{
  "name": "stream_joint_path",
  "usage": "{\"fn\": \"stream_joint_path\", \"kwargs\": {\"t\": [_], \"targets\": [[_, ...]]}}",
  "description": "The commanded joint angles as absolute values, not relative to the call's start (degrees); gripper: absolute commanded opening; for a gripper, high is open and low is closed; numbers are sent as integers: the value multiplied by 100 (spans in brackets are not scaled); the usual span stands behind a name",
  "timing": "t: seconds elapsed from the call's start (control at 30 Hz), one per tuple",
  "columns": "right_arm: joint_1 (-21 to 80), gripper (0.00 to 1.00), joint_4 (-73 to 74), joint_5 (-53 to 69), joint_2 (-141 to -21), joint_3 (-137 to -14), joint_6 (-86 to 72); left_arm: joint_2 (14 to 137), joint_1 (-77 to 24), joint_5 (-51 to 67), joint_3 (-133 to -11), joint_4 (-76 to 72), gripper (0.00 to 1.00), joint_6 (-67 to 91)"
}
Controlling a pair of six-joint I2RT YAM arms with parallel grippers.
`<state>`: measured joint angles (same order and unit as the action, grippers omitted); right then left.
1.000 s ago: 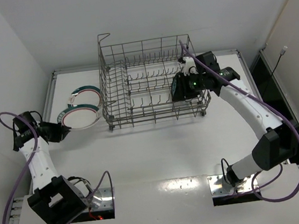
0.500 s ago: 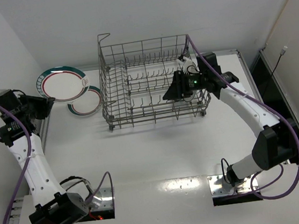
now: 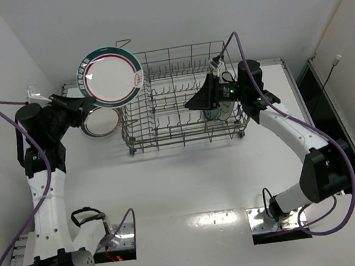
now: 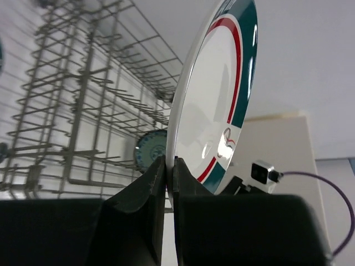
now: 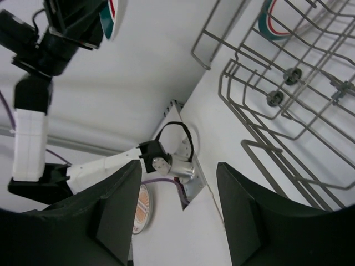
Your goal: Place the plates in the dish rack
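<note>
High at the far-left corner of the dish rack [image 3: 184, 134]: held plate [image 3: 110, 76], white with teal and red rim rings, tilted up steeply, its face toward the overhead camera, off the table [image 3: 189, 183].
Left gripper [image 3: 89, 102]: clamped tight on the held plate's lower rim; in the wrist view both fingers [image 4: 138, 210] press the edge with no gap.
Left arm [image 3: 43, 193]: standing tall from its base, bent at the top, forearm reaching right toward the rack.
Right gripper [image 3: 193, 102]: jaws part open, nothing between them, poised over the rack's right half, pointing left.
Right arm [image 3: 292, 129]: arched from its base up and leftward over the rack's right wall.
Placement of the dish rack: far middle of the table.
Second plate [image 3: 101, 123]: flat on the table just left of the rack, same rim rings.
Small patterned plate [image 4: 151, 149]: blue-green, seen through the rack's wires; its slot cannot be told.
</note>
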<state>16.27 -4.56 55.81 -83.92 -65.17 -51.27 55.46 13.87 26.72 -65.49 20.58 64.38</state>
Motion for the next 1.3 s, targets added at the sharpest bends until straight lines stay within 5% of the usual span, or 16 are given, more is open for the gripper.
{"fn": "stream_joint_path", "kwargs": {"t": [0.0,0.2,0.6,0.67,0.7,0.73,0.8,0.93,1.13,1.27], "targets": [[1661,56,-1931,5818,-8367,-6531,-5817,5300,1003,2884,-6267,722,0,6952],[1661,59,-3162,5871,-8429,-6363,-6811,5238,10,2356,-5889,290,0,7093],[1661,60,-3121,5818,-8666,-6425,-6864,5756,-1914,1433,-5836,-211,0,7146],[1661,50,-3120,5818,-8666,-6425,-6864,5906,-2222,1380,-5784,-325,0,7146],[1661,38,-3120,5818,-8718,-6425,-6864,5906,-2302,1380,-5783,-325,0,7146],[1592,12,-3120,5818,-8719,-6425,-6864,5985,-2355,1380,-5783,-325,0,7146],[1521,0,-2910,5635,-8666,-6425,-6724,6056,-2355,1328,-5835,-98,0,7058],[1205,0,-1649,5187,-8280,-6556,-6066,6056,-1943,1222,-5941,508,17,6584],[940,0,1882,2706,-7945,-7748,-4010,6108,-1364,198,-6678,2309,72,5312],[993,0,3159,1136,-8251,-8559,-3201,6047,-1029,-796,-6935,3224,97,4817]]}}
